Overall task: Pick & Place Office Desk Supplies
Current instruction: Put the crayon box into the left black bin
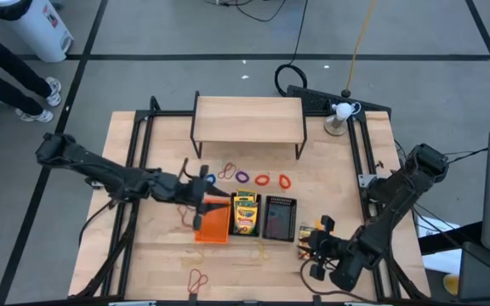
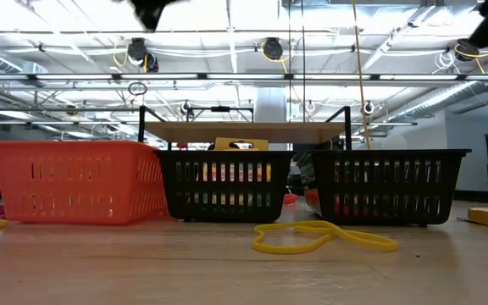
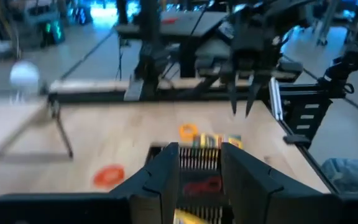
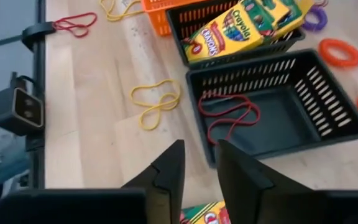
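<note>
Three mesh trays stand in a row: an orange tray, a black tray with crayon boxes leaning in it, and a second black tray holding a red rubber band. My left gripper hovers open above the orange tray, nothing between its fingers. My right gripper hangs open with a narrow gap, high over the near right of the table. Just below it a loose crayon box lies flat on the table. A yellow band lies in front of the trays.
A wooden riser shelf stands at the far middle. Purple, red and orange loops lie between it and the trays. A red band lies near the front edge. Black rails run along both table sides.
</note>
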### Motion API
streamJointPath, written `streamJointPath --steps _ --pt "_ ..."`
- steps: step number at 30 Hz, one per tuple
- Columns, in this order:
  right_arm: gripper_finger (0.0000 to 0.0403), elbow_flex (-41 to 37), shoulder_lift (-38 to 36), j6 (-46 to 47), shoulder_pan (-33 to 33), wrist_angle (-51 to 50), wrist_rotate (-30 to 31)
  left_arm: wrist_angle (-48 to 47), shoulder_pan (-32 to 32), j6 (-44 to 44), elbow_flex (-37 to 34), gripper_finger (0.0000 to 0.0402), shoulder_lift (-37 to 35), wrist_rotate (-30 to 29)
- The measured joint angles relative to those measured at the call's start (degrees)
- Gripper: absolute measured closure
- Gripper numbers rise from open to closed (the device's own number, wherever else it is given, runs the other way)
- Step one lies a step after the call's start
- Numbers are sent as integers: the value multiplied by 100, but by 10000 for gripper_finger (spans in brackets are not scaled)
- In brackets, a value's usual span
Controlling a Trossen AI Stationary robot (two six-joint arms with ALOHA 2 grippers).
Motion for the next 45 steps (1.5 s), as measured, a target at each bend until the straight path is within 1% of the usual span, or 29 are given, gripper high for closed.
streamJointPath --steps 4,8,10,15,19,22,24,28,32,36,39,45 --pt "344 0 0 400 186 -293 -68 -125 -151 563 601 282 472 -292" --pt "359 0 0 1246 348 -714 -777 -304 -289 785 796 282 564 -961" --pt "363 0 31 1571 423 -752 -1038 -347 -310 800 796 282 560 -1155" --pt "363 -4 51 1975 498 -790 -1418 -454 -310 804 796 282 558 -1197" --pt "363 -109 55 2027 468 -704 -1615 -572 -251 977 796 282 560 -1202" --pt "363 -417 57 2279 423 -440 -1743 -590 -245 997 796 282 560 -1223" --pt "362 -747 57 2657 363 -96 -1984 -586 -251 1018 796 282 560 -1242" --pt "353 -1556 59 3646 255 819 -2534 -587 -251 1163 796 282 560 -1367" --pt "333 -2241 28 4494 197 2008 -2622 -587 -249 1360 796 282 517 -1452" --pt "318 -2614 27 4722 128 2877 -2448 -523 -219 1473 796 282 497 -1552" --pt "313 -2623 37 4734 34 3075 -2406 -445 -214 1554 792 282 479 -1564" --pt "316 -2629 49 4711 -100 3218 -2430 -452 -218 1595 792 282 475 -1559"
